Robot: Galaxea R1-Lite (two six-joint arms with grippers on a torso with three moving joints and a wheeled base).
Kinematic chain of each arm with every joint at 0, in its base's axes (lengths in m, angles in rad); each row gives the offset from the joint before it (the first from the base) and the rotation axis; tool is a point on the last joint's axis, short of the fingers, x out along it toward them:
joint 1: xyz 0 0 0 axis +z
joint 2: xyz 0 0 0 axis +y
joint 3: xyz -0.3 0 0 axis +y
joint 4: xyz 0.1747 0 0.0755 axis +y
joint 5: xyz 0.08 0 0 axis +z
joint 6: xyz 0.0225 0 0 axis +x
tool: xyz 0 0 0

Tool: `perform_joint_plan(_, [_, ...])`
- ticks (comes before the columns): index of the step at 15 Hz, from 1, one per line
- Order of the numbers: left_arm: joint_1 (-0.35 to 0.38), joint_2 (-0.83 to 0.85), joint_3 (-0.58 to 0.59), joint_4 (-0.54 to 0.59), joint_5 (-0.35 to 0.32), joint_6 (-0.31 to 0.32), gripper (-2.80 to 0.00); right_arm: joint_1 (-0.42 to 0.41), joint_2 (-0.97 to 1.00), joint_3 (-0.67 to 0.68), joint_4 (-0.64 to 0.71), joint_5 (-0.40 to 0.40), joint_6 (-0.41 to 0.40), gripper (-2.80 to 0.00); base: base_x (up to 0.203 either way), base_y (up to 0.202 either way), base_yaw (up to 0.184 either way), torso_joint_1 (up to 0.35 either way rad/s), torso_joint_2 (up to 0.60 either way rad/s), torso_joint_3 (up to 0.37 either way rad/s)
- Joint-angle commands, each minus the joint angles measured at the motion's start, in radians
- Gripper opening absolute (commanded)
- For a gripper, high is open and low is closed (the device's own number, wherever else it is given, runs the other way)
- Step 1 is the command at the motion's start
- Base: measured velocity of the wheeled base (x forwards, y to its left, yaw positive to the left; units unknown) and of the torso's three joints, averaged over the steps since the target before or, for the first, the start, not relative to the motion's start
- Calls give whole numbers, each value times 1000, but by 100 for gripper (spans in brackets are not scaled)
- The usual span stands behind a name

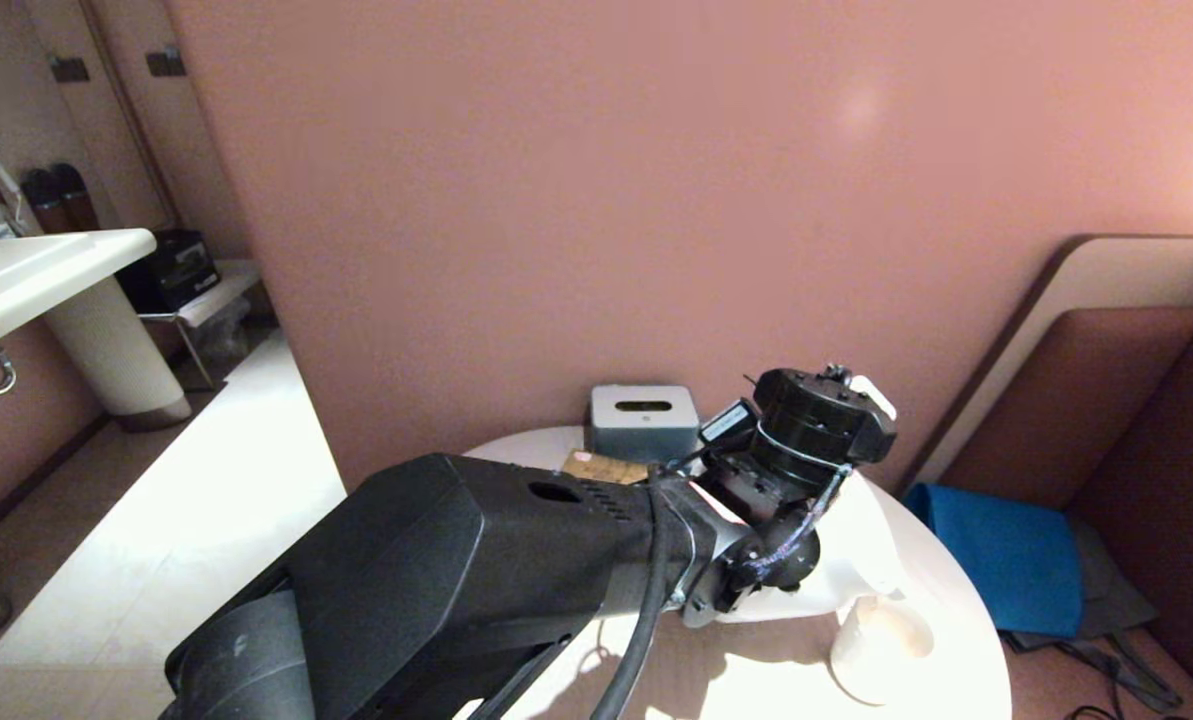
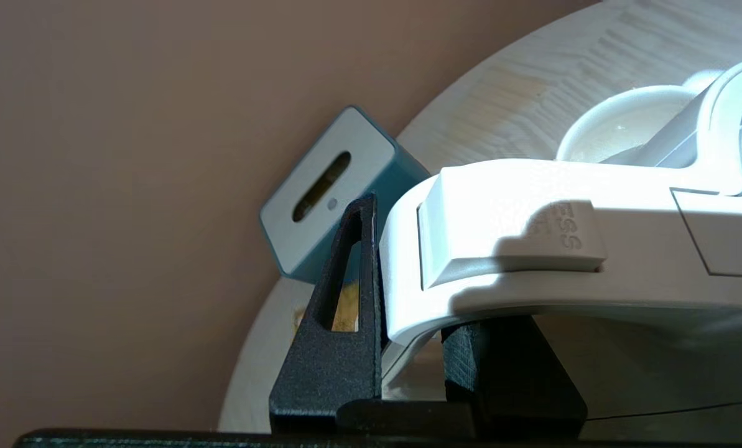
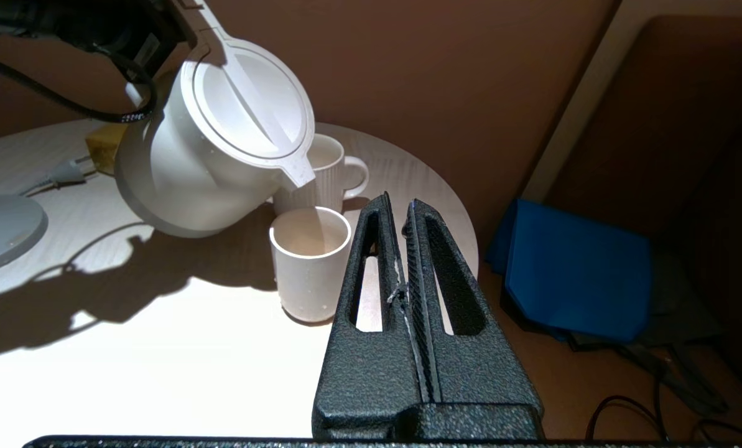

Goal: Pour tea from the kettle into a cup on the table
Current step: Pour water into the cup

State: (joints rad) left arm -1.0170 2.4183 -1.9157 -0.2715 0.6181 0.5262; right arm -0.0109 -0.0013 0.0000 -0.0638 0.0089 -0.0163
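No tea ran from the spout of the kettle (image 3: 209, 143), which hung tilted above the cup (image 3: 310, 264) on the table (image 3: 159, 348). The left gripper (image 2: 408, 298) was clamped on the kettle's handle (image 2: 507, 249), lifting it off the tabletop. The right gripper (image 3: 403, 224) was closed and empty near the cup, with a ribbed mug (image 3: 339, 171) just behind.

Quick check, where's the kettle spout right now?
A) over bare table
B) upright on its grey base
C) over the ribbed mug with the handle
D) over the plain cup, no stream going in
D: in the right wrist view the tilted kettle, held at its handle by the left gripper, has its spout over the plain cup, with no stream going in; the ribbed mug stands behind it.
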Motion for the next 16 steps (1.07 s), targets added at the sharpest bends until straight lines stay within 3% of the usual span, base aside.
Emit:
perform_joint_plan(1, [-2,5,-8,0,3,11,-280,0,1,0,-1,0,-1,-280,0,0,0,0,0,0])
perform_joint_plan(7, [-8,4,0,3,3,103,-280,0,1,0,-1,0,-1,-280,0,0,0,0,0,0])
perform_joint_plan(16, [-8,7,-9,1,5,174,-280,0,1,0,-1,0,-1,-280,0,0,0,0,0,0])
